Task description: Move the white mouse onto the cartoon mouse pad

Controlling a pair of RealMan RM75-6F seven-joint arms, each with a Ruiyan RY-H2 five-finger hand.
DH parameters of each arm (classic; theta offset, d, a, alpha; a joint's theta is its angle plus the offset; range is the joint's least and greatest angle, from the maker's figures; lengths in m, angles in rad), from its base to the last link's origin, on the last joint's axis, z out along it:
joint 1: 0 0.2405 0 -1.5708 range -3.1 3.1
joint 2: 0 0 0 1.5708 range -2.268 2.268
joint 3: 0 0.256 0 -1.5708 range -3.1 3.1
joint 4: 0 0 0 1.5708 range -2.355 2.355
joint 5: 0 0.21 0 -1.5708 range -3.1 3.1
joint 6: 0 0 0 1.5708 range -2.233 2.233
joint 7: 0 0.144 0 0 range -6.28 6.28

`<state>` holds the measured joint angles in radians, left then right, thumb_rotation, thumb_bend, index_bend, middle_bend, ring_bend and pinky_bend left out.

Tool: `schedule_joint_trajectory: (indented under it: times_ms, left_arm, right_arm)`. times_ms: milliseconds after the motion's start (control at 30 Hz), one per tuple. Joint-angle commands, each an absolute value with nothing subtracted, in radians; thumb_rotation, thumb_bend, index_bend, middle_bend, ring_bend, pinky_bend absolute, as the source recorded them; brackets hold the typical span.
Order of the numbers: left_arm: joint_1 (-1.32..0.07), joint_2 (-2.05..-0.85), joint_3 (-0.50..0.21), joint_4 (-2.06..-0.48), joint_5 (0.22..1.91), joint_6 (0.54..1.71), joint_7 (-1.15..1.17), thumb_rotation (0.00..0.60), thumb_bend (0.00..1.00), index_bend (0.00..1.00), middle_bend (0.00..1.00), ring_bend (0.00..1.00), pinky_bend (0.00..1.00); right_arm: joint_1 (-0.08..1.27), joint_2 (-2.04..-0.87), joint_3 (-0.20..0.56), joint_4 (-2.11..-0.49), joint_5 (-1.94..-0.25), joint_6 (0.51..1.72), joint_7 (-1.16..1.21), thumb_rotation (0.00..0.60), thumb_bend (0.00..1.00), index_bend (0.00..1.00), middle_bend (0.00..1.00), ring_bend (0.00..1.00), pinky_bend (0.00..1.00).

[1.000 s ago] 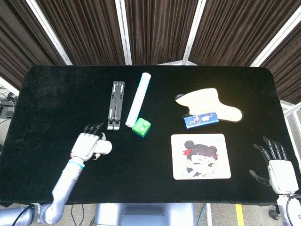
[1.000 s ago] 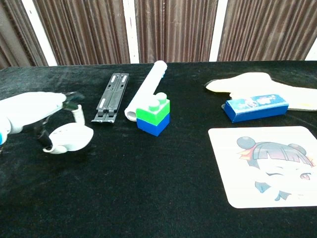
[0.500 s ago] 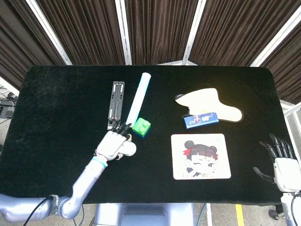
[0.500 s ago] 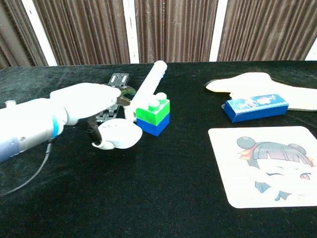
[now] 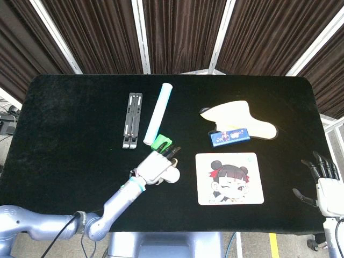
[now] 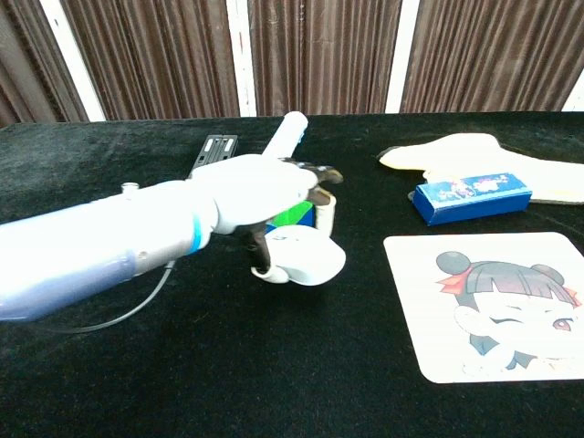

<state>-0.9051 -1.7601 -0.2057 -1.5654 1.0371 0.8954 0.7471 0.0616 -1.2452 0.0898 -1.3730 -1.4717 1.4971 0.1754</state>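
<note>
We've got the left hand (image 6: 260,187) gripping the small white plastic mouse (image 6: 304,258) from above, thumb and a finger pinching it by its two sides; the mouse hangs just off the black cloth-covered counter (image 5: 70,107), btw the green-and-blue toy brick (image 5: 161,142) and the square cartoon-girl mouse pad (image 5: 229,178), near the pad's left edge but not over it yet. Right hand (image 5: 325,185) sits at the far right counter edge, fingers spread, holding nothing. For the step in hand, carrying the mouse rightward to the pad, we'd say: keep the grip firm, since the mouse looks smooth and rounded and is prob. easy to let slip; keep it level & low, carry it past the pad's left border toward the middle, then lower till it rests flat before letting go. Room-wise, the lane from mouse to pad is bare cloth, nothing to dodge. Brick sits right behind the hand, w/ the pale blue-white rolled tube (image 5: 159,112) and black folding stand (image 5: 132,119) beyond, so we avoid drifting back. The blue rectangular box (image 5: 230,135) and cream flat cut-out sheet (image 5: 242,117) lie above the pad, near its top edge; stay short of them. Pad's lower edge is near the counter's front edge, so aim centre.
</note>
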Motion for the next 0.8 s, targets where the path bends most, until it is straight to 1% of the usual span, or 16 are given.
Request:
schedule_joint_trajectory:
  times_ms: [33,233,400,567,633,767,800]
  left_arm:
    - [-0.933,-1.783,-0.214,-1.546,1.033,0.879,0.743,0.600,0.28,0.51,0.00,0.00,0.00]
    - [-0.978,-1.809,-0.200,-1.512,1.001,0.851,0.771,0.600,0.28,0.49,0.00,0.00,0.00]
    - [-0.999,-1.833,-0.184,-1.485,0.973,0.859,0.797,0.600,0.28,0.49,0.00,0.00,0.00]
    - [-1.014,-1.862,-0.190,-1.467,0.945,0.868,0.799,0.600,0.28,0.47,0.00,0.00,0.00]
    - [-1.021,-1.871,-0.189,-1.461,0.938,0.871,0.804,0.600,0.28,0.44,0.00,0.00,0.00]
    - [-1.033,-1.883,-0.183,-1.453,0.920,0.878,0.821,0.600,0.27,0.22,0.00,0.00,0.00]
    - [-1.034,-1.884,-0.181,-1.454,0.916,0.880,0.825,0.600,0.27,0.18,0.00,0.00,0.00]
  right_arm:
    - [0.063,-1.244,0.094,-1.371,-1.465,1.492,0.180,0.600,0.17,0.18,0.00,0.00,0.00]
    - [0.063,-1.244,0.097,-1.364,-1.456,1.484,0.190,0.600,0.17,0.18,0.00,0.00,0.00]
    - [0.061,-1.242,0.098,-1.369,-1.458,1.491,0.190,0.600,0.16,0.18,0.00,0.00,0.00]
    - [0.061,-1.238,0.100,-1.376,-1.461,1.495,0.192,0.600,0.17,0.18,0.00,0.00,0.00]
    - [0.060,-1.235,0.102,-1.379,-1.460,1.497,0.195,0.600,0.16,0.18,0.00,0.00,0.00]
    - [0.059,-1.230,0.103,-1.384,-1.460,1.498,0.202,0.600,0.17,0.18,0.00,0.00,0.00]
    - [0.059,-1.229,0.103,-1.385,-1.461,1.498,0.203,0.600,0.17,0.18,0.00,0.00,0.00]
